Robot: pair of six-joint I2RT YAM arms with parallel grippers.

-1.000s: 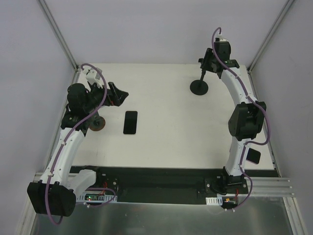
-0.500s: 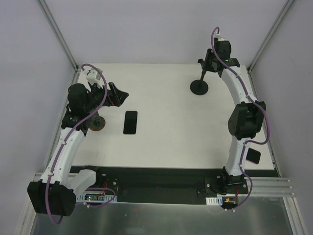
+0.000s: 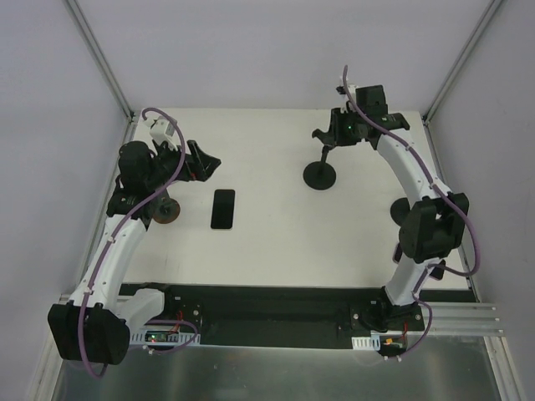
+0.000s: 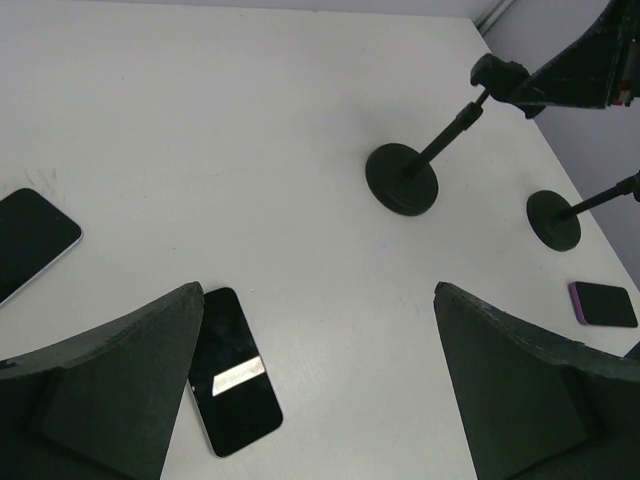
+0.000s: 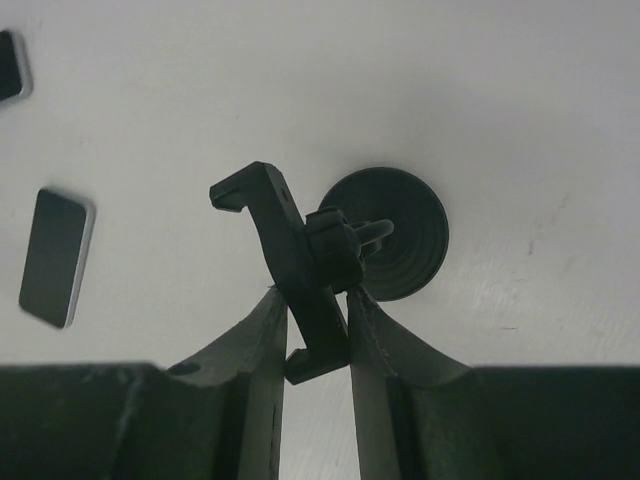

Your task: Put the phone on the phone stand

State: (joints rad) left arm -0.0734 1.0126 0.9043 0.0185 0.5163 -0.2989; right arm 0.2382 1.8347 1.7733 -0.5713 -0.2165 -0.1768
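One phone (image 3: 222, 209) flat on the surface (image 3: 276, 242), one phone stand (image 3: 319, 176) clenched in the right fingers (image 5: 255, 350).
The phone lies untouched at about 8 o'clock from the phone stand, well apart from it. The right fingers are clamped on the stand's clamp head and the pole is tilted; I cannot tell whether the disc base sits flat. Since a second ago the stand and the right arm have shifted toward 7 o'clock, while the phone has stayed put. The left fingers (image 4: 110, 400) hang spread and empty at 11 o'clock from the phone. The left wrist view shows three phones: this one, a second black phone (image 4: 25, 240) and a purple-edged phone (image 4: 603, 303). It also shows two stands, the second stand (image 4: 553, 218) at 4 o'clock of the first in that view.
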